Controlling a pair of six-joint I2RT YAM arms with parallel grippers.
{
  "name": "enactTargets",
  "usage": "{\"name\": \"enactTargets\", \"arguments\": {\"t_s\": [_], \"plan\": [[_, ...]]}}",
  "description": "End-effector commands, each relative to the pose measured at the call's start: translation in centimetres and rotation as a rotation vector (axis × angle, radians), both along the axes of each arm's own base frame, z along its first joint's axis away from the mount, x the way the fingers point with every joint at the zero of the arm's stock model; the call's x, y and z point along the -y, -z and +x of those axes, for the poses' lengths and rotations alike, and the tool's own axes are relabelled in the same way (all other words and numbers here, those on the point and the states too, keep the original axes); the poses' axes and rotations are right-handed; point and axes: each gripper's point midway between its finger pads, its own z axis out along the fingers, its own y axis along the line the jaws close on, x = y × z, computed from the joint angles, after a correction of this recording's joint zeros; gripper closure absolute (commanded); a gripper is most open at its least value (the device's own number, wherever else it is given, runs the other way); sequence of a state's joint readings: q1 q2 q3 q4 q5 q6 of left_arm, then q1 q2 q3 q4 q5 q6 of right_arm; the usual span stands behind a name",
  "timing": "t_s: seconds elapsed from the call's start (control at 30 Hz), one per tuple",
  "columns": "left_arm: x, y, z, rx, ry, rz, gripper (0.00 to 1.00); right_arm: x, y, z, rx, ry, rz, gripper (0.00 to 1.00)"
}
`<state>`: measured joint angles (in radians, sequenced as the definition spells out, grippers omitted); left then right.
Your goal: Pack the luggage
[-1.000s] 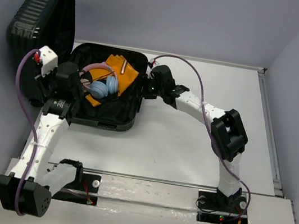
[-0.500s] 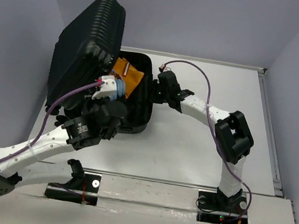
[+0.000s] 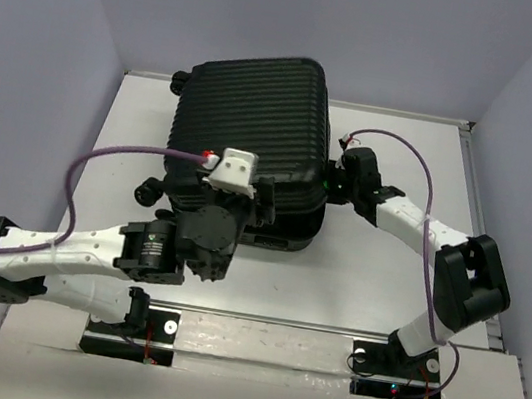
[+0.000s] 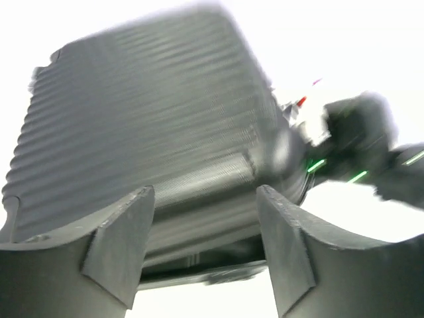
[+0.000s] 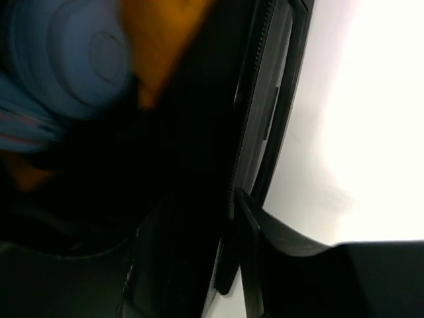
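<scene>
The left claw (image 4: 204,199) is standing wide open at the near side of the luggage (image 3: 259,117), holding nothing. Its two fingers are framing the ribbed lid without touching it, which suggests a pose for pressing or steadying the lid rather than grasping it. The luggage is lying flat at the back of the table (image 3: 375,278), its lid still ajar over the base.

The right claw (image 3: 335,178) is reaching in at the case's right edge, the side where the halves meet. Its own camera is looking past the zip rim at blue headphones (image 5: 73,59) and an orange cloth (image 5: 165,46) inside, so that seam is likely not fully shut. The rim is running between its fingers, but the view is too dark and blurred to tell whether they are clamping it.
</scene>
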<state>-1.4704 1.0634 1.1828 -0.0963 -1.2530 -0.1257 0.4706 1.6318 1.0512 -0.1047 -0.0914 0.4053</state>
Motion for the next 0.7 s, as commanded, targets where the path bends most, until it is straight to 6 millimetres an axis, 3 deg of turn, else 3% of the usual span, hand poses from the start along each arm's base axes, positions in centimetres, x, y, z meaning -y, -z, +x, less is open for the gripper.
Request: {"name": "enactTargets", "arguments": {"t_s": [0.0, 0.1, 0.13, 0.2, 0.23, 0.27, 0.3, 0.33, 0.37, 0.4, 0.47, 0.5, 0.53, 0.57, 0.6, 0.67], "plan": [[0.5, -7.7, -0.8, 0.043, 0.135, -0.411, 0.22, 0.6, -1.8, -2.2, 0.004, -0.074, 0.021, 0.47], [0.1, -8.5, -0.2, 0.044, 0.093, -0.397, 0.2, 2.0, -3.0, -2.3, 0.023, -0.032, 0.016, 0.42], [-0.6, -9.2, 0.3, 0.044, 0.074, -0.382, 0.2, 2.4, -4.3, -2.6, 0.043, -0.018, 0.015, 0.42], [-1.2, -10.2, 2.7, 0.043, 0.036, -0.403, 0.21, 3.6, -5.9, -2.6, 0.078, 0.023, 0.004, 0.42], [-1.6, -9.4, 5.4, 0.028, 0.029, -0.37, 0.2, 4.7, -7.3, -3.0, 0.109, 0.063, -0.016, 0.43], [-2.1, -10.1, 6.7, 0.026, 0.03, -0.388, 0.2, 5.3, -8.2, -3.2, 0.13, 0.082, -0.023, 0.44], [-2.8, -9.3, 8.3, 0.005, 0.017, -0.362, 0.2, 6.1, -8.7, -3.5, 0.144, 0.108, -0.042, 0.48], [-2.5, -9.3, 9.4, -0.006, 0.064, -0.358, 0.2, 6.7, -10.5, -4.1, 0.187, 0.123, -0.032, 0.5], [-3.3, -9.3, 10.8, -0.007, 0.045, -0.349, 0.19, 6.9, -10.1, -4.3, 0.175, 0.128, -0.045, 0.52], [-5.5, -9.1, 13.7, -0.007, -0.036, -0.338, 0.19, 7.8, -11.3, -5.1, 0.207, 0.146, -0.045, 0.54], [-5.4, -7.9, 17.0, -0.045, -0.027, -0.314, 0.18, 8.6, -13.2, -6.2, 0.258, 0.156, -0.039, 0.62], [-7.5, -9.1, 18.7, -0.028, -0.06, -0.334, 0.18, 8.3, -13.3, -6.9, 0.248, 0.123, -0.026, 0.75], [-7.4, -9.2, 19.8, -0.041, -0.03, -0.337, 0.18, 7.9, -13.7, -7.4, 0.252, 0.094, -0.007, 0.8], [-7.3, -7.6, 22.2, -0.082, -0.039, -0.321, 0.18, 7.0, -14.1, -8.1, 0.245, 0.043, 0.029, 0.86], [-7.9, -9.1, 23.3, -0.058, -0.033, -0.337, 0.18, 6.4, -14.4, -8.7, 0.24, 0.011, 0.055, 0.91], [-9.8, -8.4, 27.8, -0.089, -0.037, -0.33, 0.17, 4.2, -14.2, -10.4, 0.224, -0.084, 0.08, 0.93]]}}
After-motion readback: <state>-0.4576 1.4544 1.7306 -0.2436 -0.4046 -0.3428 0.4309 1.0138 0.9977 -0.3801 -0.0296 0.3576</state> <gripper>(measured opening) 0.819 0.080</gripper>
